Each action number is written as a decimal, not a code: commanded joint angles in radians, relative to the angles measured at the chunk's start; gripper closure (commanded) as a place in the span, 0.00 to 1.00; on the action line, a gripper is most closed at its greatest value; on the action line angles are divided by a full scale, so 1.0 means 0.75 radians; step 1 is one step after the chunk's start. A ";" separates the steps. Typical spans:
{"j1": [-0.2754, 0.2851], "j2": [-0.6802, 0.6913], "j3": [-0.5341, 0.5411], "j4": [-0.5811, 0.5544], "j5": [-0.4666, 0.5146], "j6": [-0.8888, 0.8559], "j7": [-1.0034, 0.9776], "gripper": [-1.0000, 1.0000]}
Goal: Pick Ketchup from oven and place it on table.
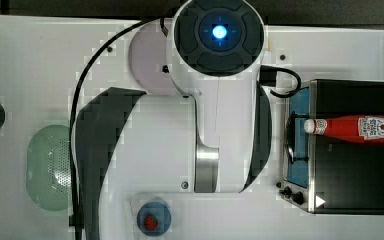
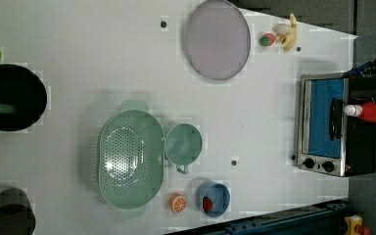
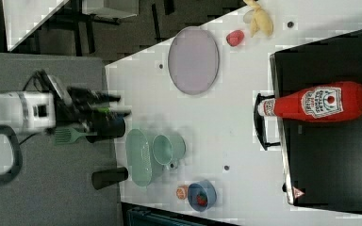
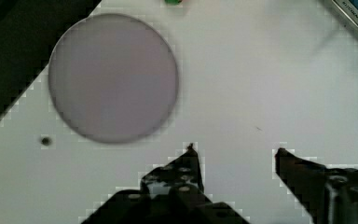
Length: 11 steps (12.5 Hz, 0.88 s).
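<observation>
The end effector (image 4: 235, 151) hangs released above bare worktop (image 4: 242, 74) beside the lilac plate (image 4: 113, 77); ketchup (image 1: 352, 128) lies atop the oven (image 1: 350, 180), well apart.

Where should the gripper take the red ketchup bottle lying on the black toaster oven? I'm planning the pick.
Grip the red ketchup bottle across its slim mid-body, coming from above: it lies flat atop the black toaster oven, round sides exposed, white cap over the door edge.

White table (image 2: 78, 39) with lilac plate (image 2: 217, 39), green colander (image 2: 131, 165), cup (image 2: 183, 144), blue bowl (image 2: 214, 198), oven (image 2: 333, 125).
</observation>
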<state>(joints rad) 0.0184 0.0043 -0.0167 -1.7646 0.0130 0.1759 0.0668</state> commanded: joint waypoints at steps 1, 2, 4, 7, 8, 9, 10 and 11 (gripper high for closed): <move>-0.005 -0.529 -0.058 -0.242 -0.016 -0.293 0.099 0.21; -0.006 -0.529 -0.059 -0.243 -0.017 -0.293 0.099 0.10; -0.012 -0.525 -0.073 -0.242 -0.026 -0.270 0.099 0.00; -0.044 -0.492 -0.154 -0.241 -0.030 -0.200 0.099 0.00; -0.057 -0.471 -0.196 -0.241 -0.030 -0.171 0.099 0.00; -0.068 -0.444 -0.246 -0.240 -0.030 -0.139 0.099 0.00; -0.078 -0.413 -0.298 -0.239 -0.030 -0.096 0.098 0.00; -0.084 -0.380 -0.354 -0.239 -0.030 -0.048 0.095 0.00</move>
<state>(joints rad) -0.0075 -0.3582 -0.2458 -1.9082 0.0024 0.1130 0.1125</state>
